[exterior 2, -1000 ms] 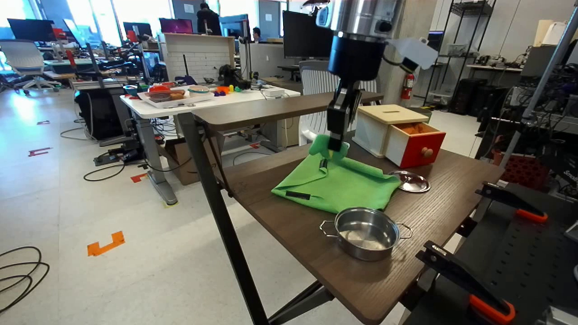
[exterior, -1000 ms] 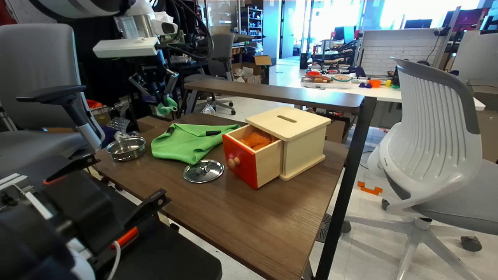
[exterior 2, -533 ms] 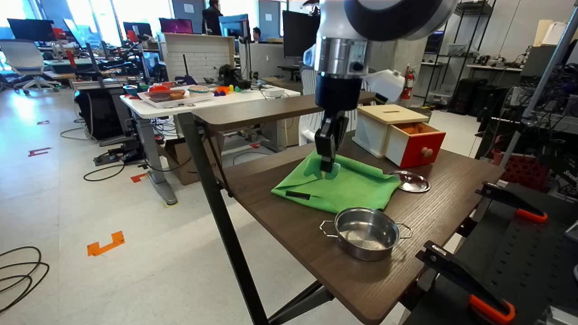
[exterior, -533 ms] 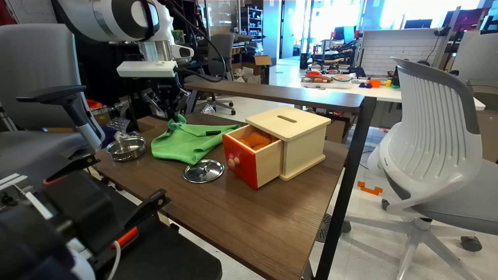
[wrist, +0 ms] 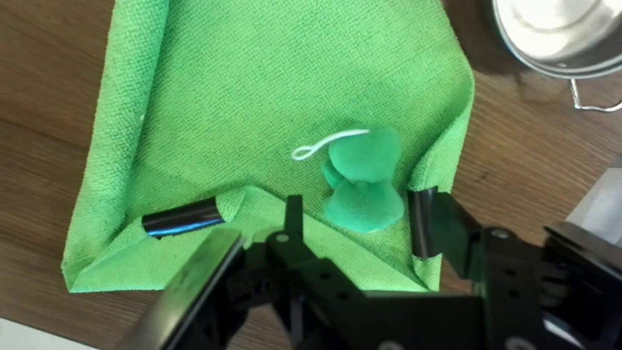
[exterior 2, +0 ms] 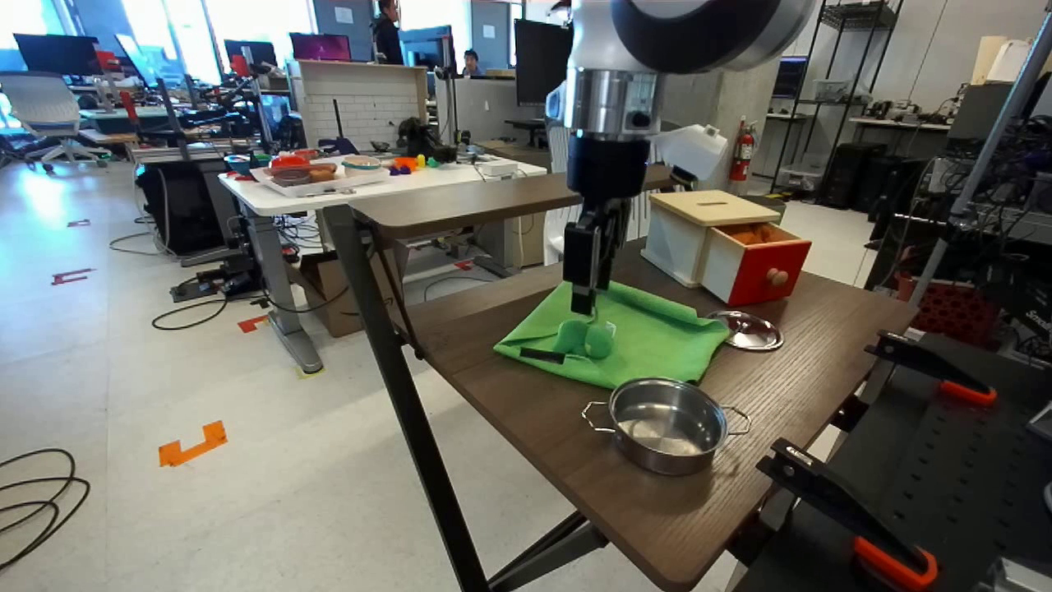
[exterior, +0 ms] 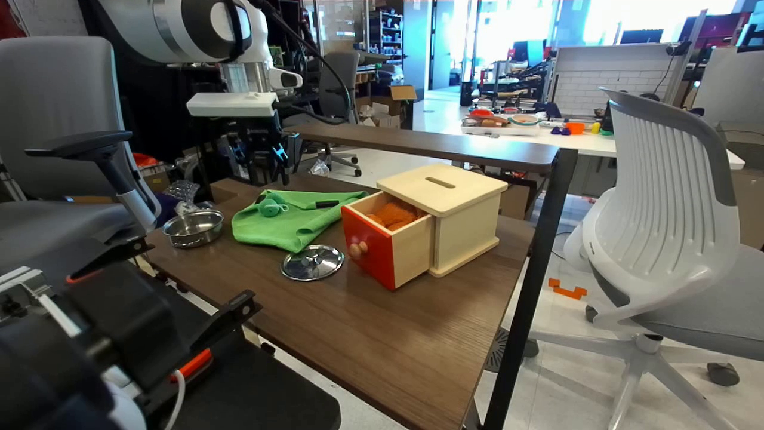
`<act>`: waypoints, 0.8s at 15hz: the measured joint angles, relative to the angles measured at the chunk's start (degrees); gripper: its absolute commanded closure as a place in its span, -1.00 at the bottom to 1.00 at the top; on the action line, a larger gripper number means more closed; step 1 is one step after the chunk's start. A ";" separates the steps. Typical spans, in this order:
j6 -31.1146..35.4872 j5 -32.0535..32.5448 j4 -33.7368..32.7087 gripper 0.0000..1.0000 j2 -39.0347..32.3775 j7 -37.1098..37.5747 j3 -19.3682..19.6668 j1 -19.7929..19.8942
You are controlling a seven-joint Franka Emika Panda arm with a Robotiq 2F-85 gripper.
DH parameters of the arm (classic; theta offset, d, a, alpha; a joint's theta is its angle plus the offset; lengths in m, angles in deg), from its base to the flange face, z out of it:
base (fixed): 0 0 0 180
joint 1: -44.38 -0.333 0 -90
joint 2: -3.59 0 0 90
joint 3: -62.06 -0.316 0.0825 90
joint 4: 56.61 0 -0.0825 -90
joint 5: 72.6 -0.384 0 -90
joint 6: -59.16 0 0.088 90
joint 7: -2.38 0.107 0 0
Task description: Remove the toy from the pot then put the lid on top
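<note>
On the flat green cloth lies the toy, a small darker-green rounded thing; in the wrist view the toy shows a thin white loop. Just above it hangs my gripper, its fingers spread and nothing held; in the wrist view the gripper frames part of the toy with a gap on each side. The shiny silver pot stands uncovered near the table's edge, with nothing seen inside. Knob up, the round silver lid rests on the table between the cloth and the wooden box.
The green cloth has folded edges with black strips. A wooden box stands beyond the lid, its red-fronted drawer pulled out with orange fuzzy stuff inside. A raised shelf runs along the table's far side. Black clamps sit beside the table.
My gripper has come down over the cloth with the toy, then its fingers have spread. The toy has dropped from them onto the cloth. Pot, lid and box have not moved.
</note>
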 measured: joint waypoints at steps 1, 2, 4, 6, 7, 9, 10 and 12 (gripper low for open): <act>-0.15 -0.01 0.22 -1.00 0.88 0.00 0.03 0.07; -0.36 -0.01 0.58 -1.00 1.88 -0.12 0.10 0.18; -1.42 0.01 1.87 -1.00 4.30 -0.95 0.32 0.63; -2.29 0.10 3.90 -1.00 6.71 -2.21 1.05 1.32; -2.66 0.09 5.08 -1.00 7.77 -3.27 1.42 1.93; -3.52 0.13 7.46 -1.00 9.38 -5.27 2.56 3.40; -3.69 0.13 8.58 -1.00 9.89 -6.30 3.29 4.25; -3.71 0.16 10.71 -1.00 10.23 -8.39 4.60 6.11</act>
